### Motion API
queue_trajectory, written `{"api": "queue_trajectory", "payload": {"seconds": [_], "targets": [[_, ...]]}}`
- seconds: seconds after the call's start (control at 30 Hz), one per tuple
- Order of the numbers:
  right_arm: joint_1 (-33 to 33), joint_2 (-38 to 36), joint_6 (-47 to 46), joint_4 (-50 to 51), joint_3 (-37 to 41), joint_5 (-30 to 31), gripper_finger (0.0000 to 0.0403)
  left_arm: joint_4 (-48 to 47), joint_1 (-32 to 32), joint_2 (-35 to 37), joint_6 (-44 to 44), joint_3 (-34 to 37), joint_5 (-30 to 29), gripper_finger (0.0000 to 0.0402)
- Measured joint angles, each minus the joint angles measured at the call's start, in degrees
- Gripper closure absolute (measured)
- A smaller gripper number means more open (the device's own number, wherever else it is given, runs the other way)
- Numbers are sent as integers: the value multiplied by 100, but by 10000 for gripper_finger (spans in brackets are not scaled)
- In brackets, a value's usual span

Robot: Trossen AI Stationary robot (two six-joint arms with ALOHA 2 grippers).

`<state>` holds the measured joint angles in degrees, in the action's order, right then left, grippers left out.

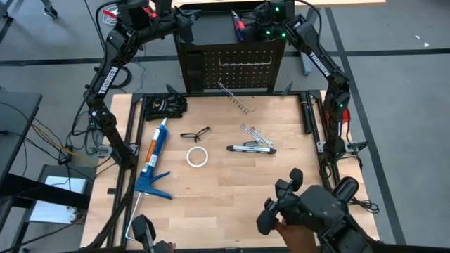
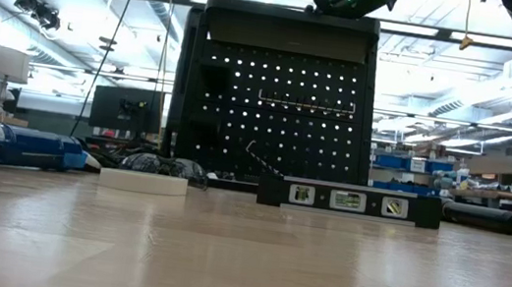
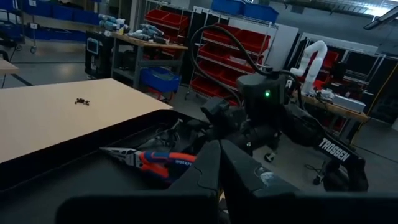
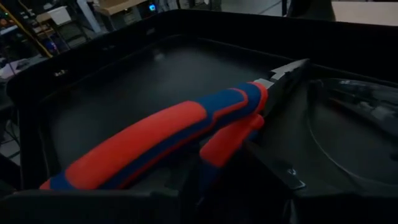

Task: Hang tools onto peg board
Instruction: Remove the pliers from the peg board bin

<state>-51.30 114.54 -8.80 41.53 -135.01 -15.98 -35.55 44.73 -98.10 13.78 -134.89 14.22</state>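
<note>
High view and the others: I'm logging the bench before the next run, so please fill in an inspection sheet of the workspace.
Surface: wooden table, no spills seen.
Job's things: pliers lying in the top tray of the peg board; slim bar, wrenches and safety glasses lying on the table, not hung.
Clutter: blue caulking gun and white tape roll on the table.
Grippers: right gripper at the pliers' handles in the tray; left gripper shut, at the tray's left end.
Cables: loose cables on the floor left of the table.
Surroundings: shelves with red bins beyond the table.
</note>
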Motion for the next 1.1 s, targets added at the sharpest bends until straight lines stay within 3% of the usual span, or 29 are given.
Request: {"api": "queue_trajectory", "payload": {"seconds": [0.97,1.1], "targets": [[-75,-120,283,-214,14,-202,276,-7,0,2,-7,0,3,387],[-51,-120,69,-445,12,-607,276,-11,0,2,-7,0,2,387]]}}
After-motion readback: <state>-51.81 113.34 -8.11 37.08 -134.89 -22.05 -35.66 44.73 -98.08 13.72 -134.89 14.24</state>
